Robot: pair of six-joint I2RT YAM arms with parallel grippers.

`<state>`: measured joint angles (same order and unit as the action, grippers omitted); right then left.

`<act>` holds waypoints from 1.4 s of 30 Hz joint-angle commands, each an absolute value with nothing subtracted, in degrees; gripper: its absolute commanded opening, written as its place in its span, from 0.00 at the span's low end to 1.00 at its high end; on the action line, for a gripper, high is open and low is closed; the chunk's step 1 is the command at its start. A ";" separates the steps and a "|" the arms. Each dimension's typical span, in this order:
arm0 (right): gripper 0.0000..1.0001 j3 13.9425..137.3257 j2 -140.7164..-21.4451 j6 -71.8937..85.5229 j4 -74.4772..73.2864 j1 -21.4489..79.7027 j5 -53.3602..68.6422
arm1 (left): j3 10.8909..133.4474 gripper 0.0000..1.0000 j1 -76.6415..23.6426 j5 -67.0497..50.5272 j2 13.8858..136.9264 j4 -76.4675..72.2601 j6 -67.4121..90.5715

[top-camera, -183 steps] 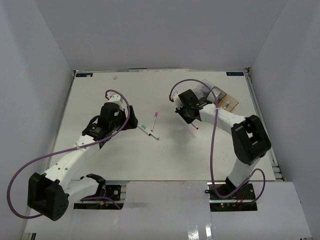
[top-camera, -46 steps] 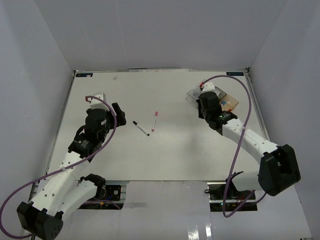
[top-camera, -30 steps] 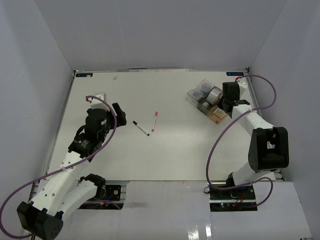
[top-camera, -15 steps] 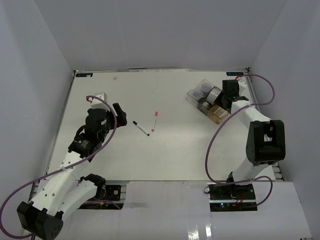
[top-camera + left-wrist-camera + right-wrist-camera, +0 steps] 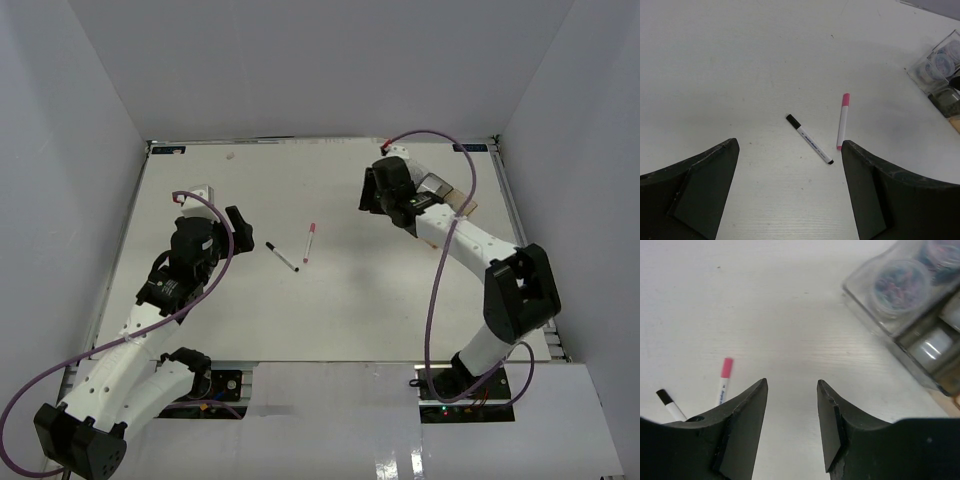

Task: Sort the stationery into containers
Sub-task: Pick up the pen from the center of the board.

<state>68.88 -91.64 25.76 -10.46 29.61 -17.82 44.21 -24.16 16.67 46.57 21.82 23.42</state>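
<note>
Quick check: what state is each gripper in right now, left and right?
Left gripper: open wide, holding nothing.
Right gripper: open, nothing between its fingers.

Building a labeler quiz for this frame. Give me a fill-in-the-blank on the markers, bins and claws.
1. The black-capped marker and the pink-capped marker lie loose on the ___.
2. The two purple-lidded tubs sit in the ___ bin.
3. The left claw and the right claw both stand open, holding ___.
Missing words: table; clear; nothing.
</note>
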 commanded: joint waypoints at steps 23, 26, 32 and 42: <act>0.46 96.69 -126.12 31.64 -19.25 50.18 -28.29 | 43.95 0.94 -23.82 15.56 45.53 21.01 23.91; 0.42 95.19 -126.47 32.87 -19.16 50.36 -29.44 | 43.95 0.95 -23.82 15.56 45.44 20.92 23.99; 0.30 92.03 -126.48 34.10 -18.98 50.36 -30.50 | 43.86 0.95 -23.82 15.64 45.62 20.92 23.99; 0.08 80.08 -114.99 33.67 -18.20 47.29 -33.22 | 43.86 0.95 -23.82 15.38 46.05 21.00 24.00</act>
